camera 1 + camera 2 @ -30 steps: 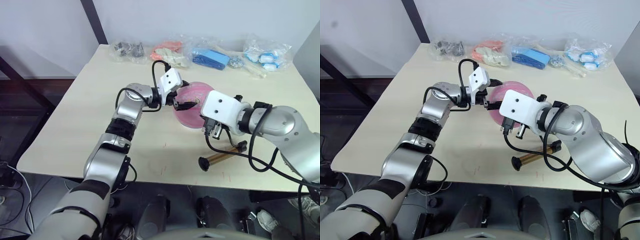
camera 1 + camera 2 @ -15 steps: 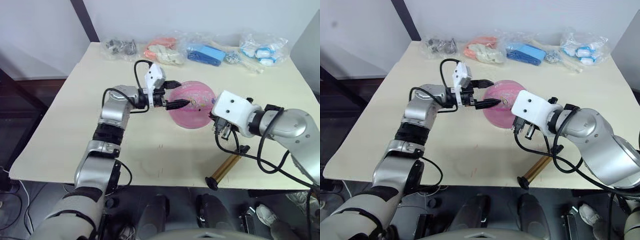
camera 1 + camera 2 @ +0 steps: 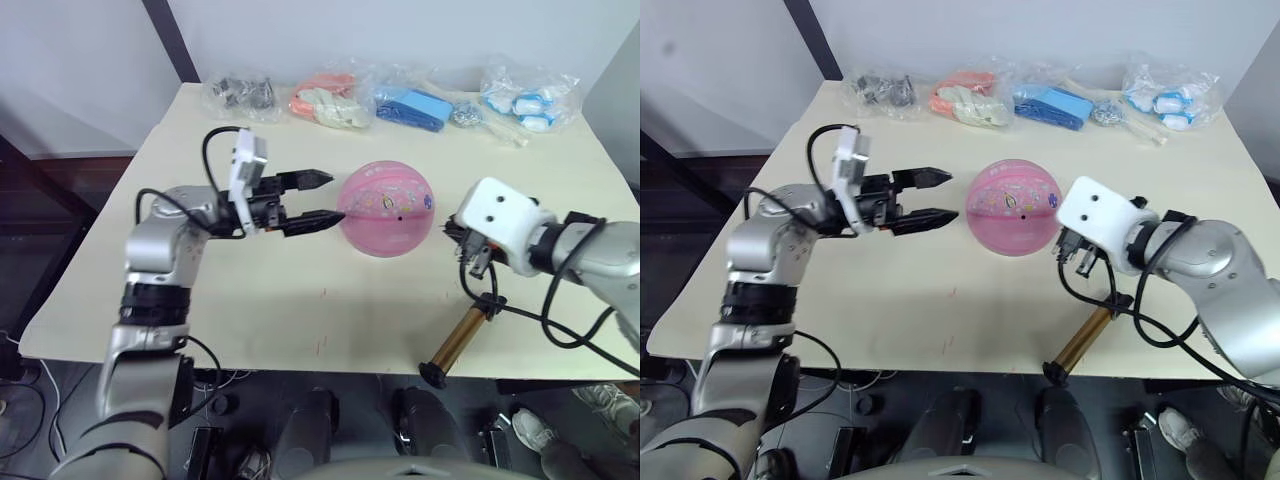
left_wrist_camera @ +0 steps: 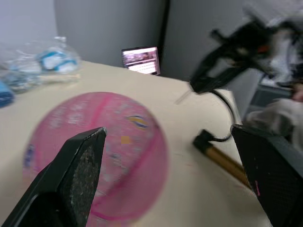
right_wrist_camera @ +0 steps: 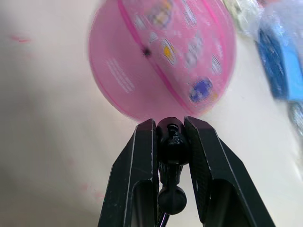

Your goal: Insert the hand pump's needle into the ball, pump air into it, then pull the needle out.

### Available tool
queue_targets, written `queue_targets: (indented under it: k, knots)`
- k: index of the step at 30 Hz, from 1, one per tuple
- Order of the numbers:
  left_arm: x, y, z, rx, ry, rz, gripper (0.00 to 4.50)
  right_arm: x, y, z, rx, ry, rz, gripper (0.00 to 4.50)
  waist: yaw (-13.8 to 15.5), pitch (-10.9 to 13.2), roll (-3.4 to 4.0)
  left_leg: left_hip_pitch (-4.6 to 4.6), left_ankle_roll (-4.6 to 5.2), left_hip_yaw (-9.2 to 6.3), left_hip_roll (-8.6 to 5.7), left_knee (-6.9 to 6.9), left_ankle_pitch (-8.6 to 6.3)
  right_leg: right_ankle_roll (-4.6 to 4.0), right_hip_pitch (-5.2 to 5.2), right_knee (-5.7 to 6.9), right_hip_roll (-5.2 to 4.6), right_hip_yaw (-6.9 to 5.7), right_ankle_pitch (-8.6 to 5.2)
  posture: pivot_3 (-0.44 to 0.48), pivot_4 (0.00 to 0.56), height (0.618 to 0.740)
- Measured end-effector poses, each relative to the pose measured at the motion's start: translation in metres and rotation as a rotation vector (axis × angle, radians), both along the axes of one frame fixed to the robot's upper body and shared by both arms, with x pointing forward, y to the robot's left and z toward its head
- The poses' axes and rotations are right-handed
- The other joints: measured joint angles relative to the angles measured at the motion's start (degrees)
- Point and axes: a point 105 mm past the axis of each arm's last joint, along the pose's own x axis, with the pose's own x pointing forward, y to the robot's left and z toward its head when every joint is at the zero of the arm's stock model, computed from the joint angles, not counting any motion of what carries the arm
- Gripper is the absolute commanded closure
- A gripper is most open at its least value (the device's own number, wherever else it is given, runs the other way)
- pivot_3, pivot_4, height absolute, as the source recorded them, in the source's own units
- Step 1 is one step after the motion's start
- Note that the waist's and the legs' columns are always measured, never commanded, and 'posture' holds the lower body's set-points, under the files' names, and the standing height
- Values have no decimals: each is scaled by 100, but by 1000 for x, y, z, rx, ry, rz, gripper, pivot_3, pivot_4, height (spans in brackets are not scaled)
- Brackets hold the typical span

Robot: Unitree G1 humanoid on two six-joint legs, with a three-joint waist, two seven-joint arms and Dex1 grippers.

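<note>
Pink and round, the ball [image 3: 386, 208] sits free on the pale table [image 3: 300, 300] near its middle, looking full rather than saggy, with its black valve dot [image 5: 147, 52] facing up and toward the robot. The left gripper [image 3: 315, 199] hovers just to the ball's left, fingers spread wide and holding nothing, clear of the rubber. The right gripper [image 5: 171, 137] is on the ball's other side, a little apart from it, its fingers pinching the small black fitting of the needle [image 5: 171, 139]; the metal pin itself cannot be made out, but nothing is seated in the valve. From that fitting the thin hose [image 3: 520, 310] trails down to the hand pump [image 3: 462, 335], which lies near the table's front edge at the right. With the ball firm and the needle out, the task looks at or close to its end, though whether any pumping took place cannot be told.
</note>
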Motion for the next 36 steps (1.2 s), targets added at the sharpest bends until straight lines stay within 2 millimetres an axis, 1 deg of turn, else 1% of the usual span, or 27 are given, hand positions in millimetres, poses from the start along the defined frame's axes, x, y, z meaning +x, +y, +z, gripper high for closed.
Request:
queue_targets:
  k: [2, 5, 8, 15, 20, 26, 28, 32, 33, 36]
  knots:
    - [-12, 6, 1, -16, 22, 7, 0, 5, -13, 4, -10, -9, -36, 4163, 6, 0, 0, 2, 0, 2, 1, 0, 0, 0, 2, -1, -1, 0, 0, 0, 150, 740]
    - [-23, 9, -3, -22, 42, 17, 0, 11, -24, 8, -21, -27, -63, 4163, 13, 1, 1, 3, -1, 4, 1, 1, 1, 0, 4, -1, -2, 2, 0, 0, 150, 740]
    - [-30, 9, -9, -22, 68, 22, 0, 17, -31, 12, -35, -51, -77, 4163, 16, 1, 1, 3, -3, 5, 1, 3, 2, 0, 5, -2, -2, 3, 0, 0, 150, 740]
    - [-37, 10, -12, -20, 72, 35, 0, 33, -51, 24, -67, -112, -121, 4163, 6, 1, 2, 6, -4, 15, 2, 3, 3, 0, 4, -2, -2, 15, 0, 0, 150, 740]
    - [-40, 13, -20, -23, 94, 52, 0, 37, -54, 29, -71, -134, -122, 4163, 11, 3, 4, 5, -4, 16, 3, 2, 2, 0, 2, -3, -1, 15, 0, 0, 150, 740]
    - [-39, 13, -19, -26, 80, 62, 0, 39, -54, 31, -72, -138, -113, 4163, 18, 3, 5, 5, -4, 17, 3, 2, 2, 0, 2, -3, -2, 16, 0, 0, 150, 740]
    - [-39, 13, -20, -27, 78, 66, 0, 39, -51, 28, -52, -128, -101, 4163, 17, 3, 5, 5, -4, 17, 4, 2, 2, 0, 2, -4, -1, 16, 0, 0, 150, 740]
    - [-39, 12, -20, -29, 73, 65, 0, 39, -44, 5, 35, -56, -97, 4163, 18, 4, 7, 5, -4, 19, 3, 3, 3, 0, 2, -1, -1, 18, 0, 0, 150, 740]
    - [-39, 12, -20, -29, 72, 64, 0, 39, -45, 0, 39, -42, -106, 4163, 19, 4, 7, 6, -4, 19, 3, 3, 2, 0, 3, -1, -1, 18, 0, 0, 150, 740]
    - [-39, 10, -21, -27, 73, 57, 0, 45, -59, -21, 47, 1, -177, 4163, 30, 4, 7, 5, -4, 22, 2, 5, 3, 0, 4, -1, -2, 19, 1, 0, 150, 740]
